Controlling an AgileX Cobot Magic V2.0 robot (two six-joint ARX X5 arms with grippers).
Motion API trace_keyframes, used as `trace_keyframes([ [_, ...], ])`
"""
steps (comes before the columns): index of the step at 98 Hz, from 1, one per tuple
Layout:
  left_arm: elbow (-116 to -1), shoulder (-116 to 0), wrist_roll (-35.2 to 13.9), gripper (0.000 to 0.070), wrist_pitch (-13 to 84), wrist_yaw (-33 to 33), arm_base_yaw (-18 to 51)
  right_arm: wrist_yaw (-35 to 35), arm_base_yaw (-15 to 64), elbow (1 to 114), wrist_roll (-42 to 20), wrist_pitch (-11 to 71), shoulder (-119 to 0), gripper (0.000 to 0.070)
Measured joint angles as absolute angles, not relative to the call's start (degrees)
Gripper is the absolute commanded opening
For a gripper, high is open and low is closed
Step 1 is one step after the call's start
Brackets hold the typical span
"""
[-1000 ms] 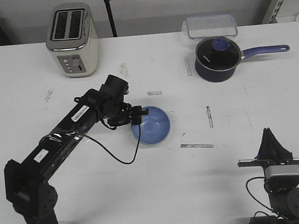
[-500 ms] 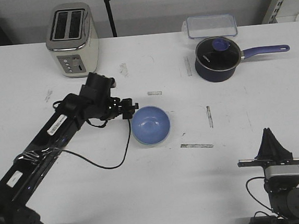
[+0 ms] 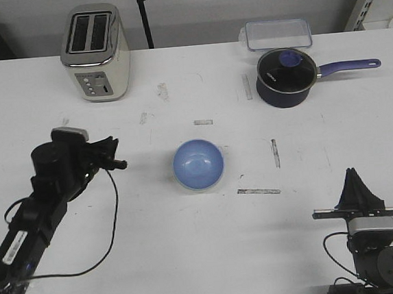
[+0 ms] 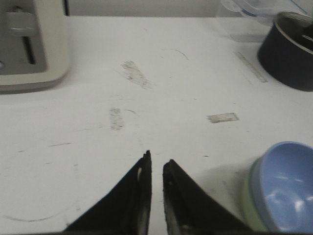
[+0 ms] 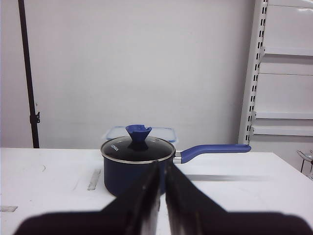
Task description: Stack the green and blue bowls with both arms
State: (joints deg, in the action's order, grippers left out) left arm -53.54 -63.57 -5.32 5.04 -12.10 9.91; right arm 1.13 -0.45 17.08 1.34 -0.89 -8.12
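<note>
The table (image 3: 192,257) is carrying the result: the blue bowl (image 3: 198,165) is sitting nested inside the green bowl (image 4: 248,198), whose pale rim is only showing as a thin edge around it in the left wrist view. So the stack is looking done, and what is left, by my reading, is just both arms parking clear.

The saucepan (image 3: 285,77), the toaster (image 3: 95,52) and the clear lidded container (image 3: 277,34) are standing well apart at the far side, taking no part.

Now the left gripper (image 3: 119,165): it is hanging off to the left of the bowls, well clear, carrying nothing, its fingers drawn nearly together with just a slim gap. The right gripper (image 5: 162,171) is sitting low at its base near the right corner, far from the stack, fingers pressed together on nothing, pointing toward the saucepan.
</note>
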Motion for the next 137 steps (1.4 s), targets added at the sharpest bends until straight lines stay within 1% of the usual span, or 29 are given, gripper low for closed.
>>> trace_keyframes([
  [8,-47.0,-58.37,-3.27,0.0,1.13,-8.84,7.81,1.13,-0.43,17.08,1.34,-0.89,-8.12,0.0009],
  [15,-41.91,-53.6,-0.45,0.0,-1.63,-5.93,6.31,1.15,-0.45,17.08,1.34,-0.89,-8.12,0.0009],
  [23,-36.86,-47.86,2.57,0.0,-4.45,-5.32,4.73,1.13,-0.43,17.08,1.34,-0.89,-8.12,0.0009],
  [36,-30.35,-38.48,4.47,0.0001,-6.0,-5.32,3.77,1.15,-0.45,17.08,1.34,-0.89,-8.12,0.0009],
  [55,-21.78,-24.25,5.08,0.0001,-3.81,-5.32,3.62,1.13,-0.45,17.08,1.34,-0.89,-8.12,0.0009],
  [74,-20.93,-13.32,5.08,0.0002,4.27,-5.32,3.62,1.13,-0.45,17.08,1.34,-0.86,-8.12,0.0009],
  [83,-20.93,-10.83,5.1,0.0001,6.22,-5.32,3.62,1.13,-0.43,17.08,1.34,-0.89,-8.12,0.0009],
  [97,-20.93,-8.47,5.1,0.0001,6.63,-5.32,3.62,1.13,-0.43,17.08,1.34,-0.89,-8.12,0.0009],
  [121,-20.93,-7.66,5.13,0.0001,6.61,-5.32,3.62,1.15,-0.45,17.08,1.34,-0.89,-8.12,0.0009],
  [130,-20.4,-7.57,5.15,0.0001,5.5,-5.17,3.62,1.13,-0.43,17.08,1.34,-0.89,-8.12,0.0009],
  [137,-18.81,-6.98,4.47,0.0001,3.31,-3.53,3.62,1.15,-0.43,17.08,1.34,-0.89,-8.12,0.0009],
])
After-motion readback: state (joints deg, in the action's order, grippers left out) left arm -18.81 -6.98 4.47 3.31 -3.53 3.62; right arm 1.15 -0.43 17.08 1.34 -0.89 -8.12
